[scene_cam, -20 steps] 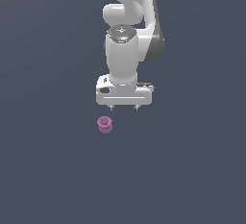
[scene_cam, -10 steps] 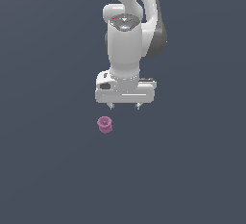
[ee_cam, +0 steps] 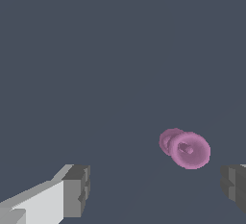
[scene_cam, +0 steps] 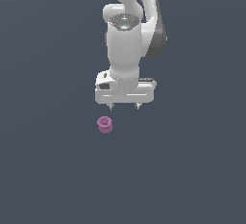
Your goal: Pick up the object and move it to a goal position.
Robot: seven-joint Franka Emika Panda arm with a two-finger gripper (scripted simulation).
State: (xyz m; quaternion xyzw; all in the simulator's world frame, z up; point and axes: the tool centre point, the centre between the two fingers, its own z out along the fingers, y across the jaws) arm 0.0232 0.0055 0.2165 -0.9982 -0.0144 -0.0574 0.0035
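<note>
Your gripper [scene_cam: 124,106], fingers spread wide, hangs apart from the pink spool-like cup [scene_cam: 104,124]; centre over it toward the exterior view's left before descending.

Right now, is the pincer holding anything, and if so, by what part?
Nothing is held. The pincer is open and hangs above the floor, apart from the small pink cup, which sits untouched off to the exterior view's left of it.
</note>
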